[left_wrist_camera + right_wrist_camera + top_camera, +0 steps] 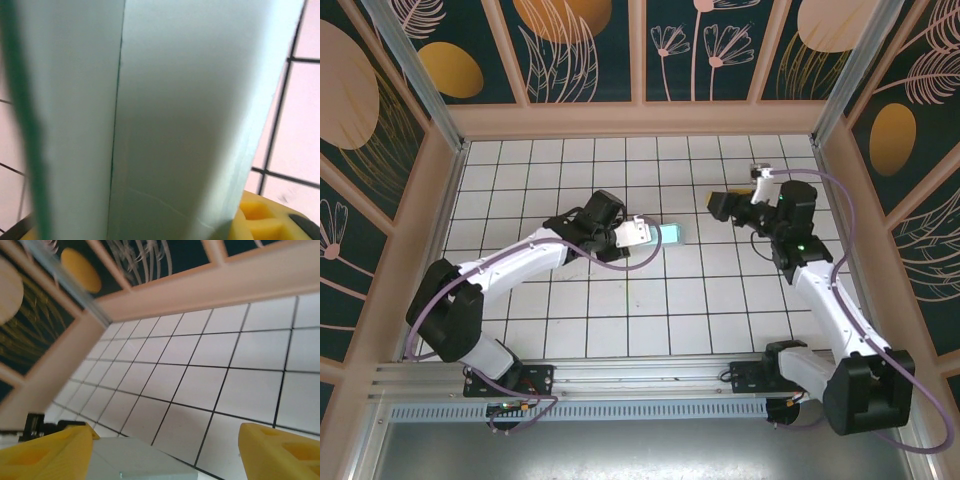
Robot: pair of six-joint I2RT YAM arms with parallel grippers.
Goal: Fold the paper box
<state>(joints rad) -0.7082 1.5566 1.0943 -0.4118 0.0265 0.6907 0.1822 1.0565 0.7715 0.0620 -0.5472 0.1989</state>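
Watching top view: paper box (670,235) lies mid-worktop (620,320), left tool (638,233) at its left end. Right tool (720,205) near, to right, apart from it.

Left wrist: paper box (165,125) hard against lens; you cannot tell whether tool is clamped. Loose hold would let panel spring open.

Right wrist: right tool fingers (55,450) spread wide, paper box (135,460) below. Pressing off-crease risks crumpling.

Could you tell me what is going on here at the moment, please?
Two robot arms are working on a pale aqua paper box near the middle of the white tiled table. The left gripper is at the left end of the box, whose card sits very close to its wrist camera; you cannot tell whether it is gripping it. The right gripper hangs open just to the right of the box, apart from it. How far the folding has got is hard to tell.
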